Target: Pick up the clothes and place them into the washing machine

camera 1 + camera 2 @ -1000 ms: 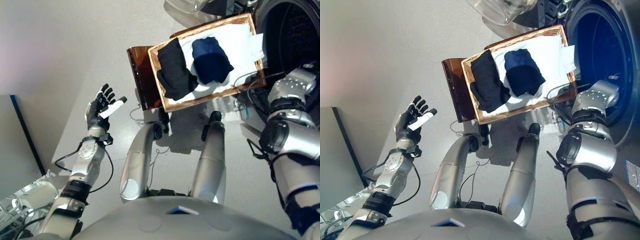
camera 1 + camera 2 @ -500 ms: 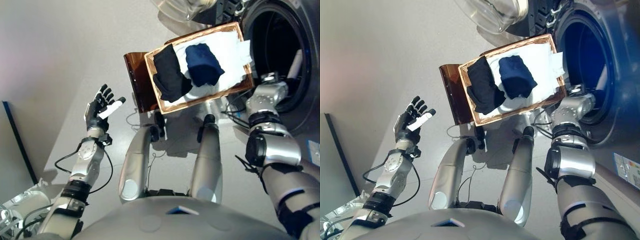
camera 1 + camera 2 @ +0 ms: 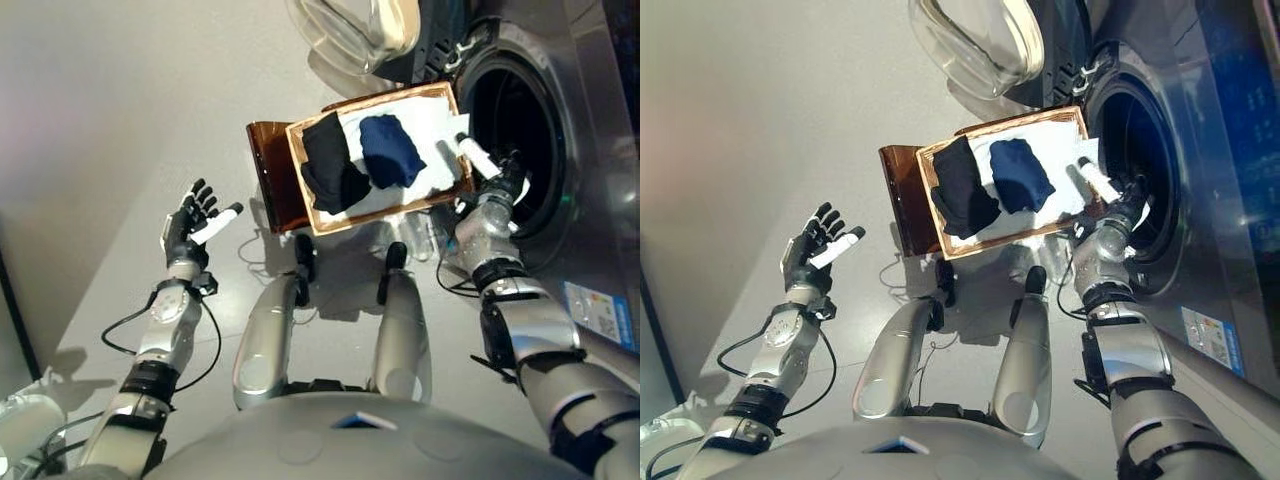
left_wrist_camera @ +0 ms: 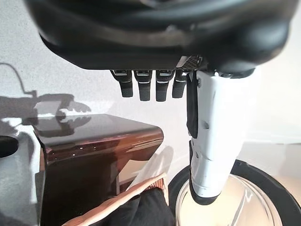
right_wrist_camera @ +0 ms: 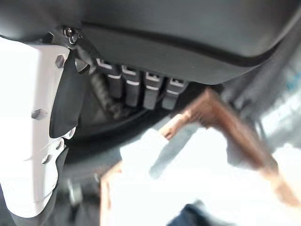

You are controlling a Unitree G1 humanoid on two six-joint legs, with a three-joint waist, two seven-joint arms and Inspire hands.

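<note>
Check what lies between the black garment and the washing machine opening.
The navy garment on the basket's white liner, between black garment and washing machine opening, left eye view.

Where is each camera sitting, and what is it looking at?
Left eye view: on the head, looking down at the basket, both arms showing.
Right eye view: beside it, same scene; the right hand is by the washing machine.
Left wrist view: on the left wrist, past the open left hand to the brown stand.
Right wrist view: on the right wrist, facing the basket.
All four show the basket.
</note>
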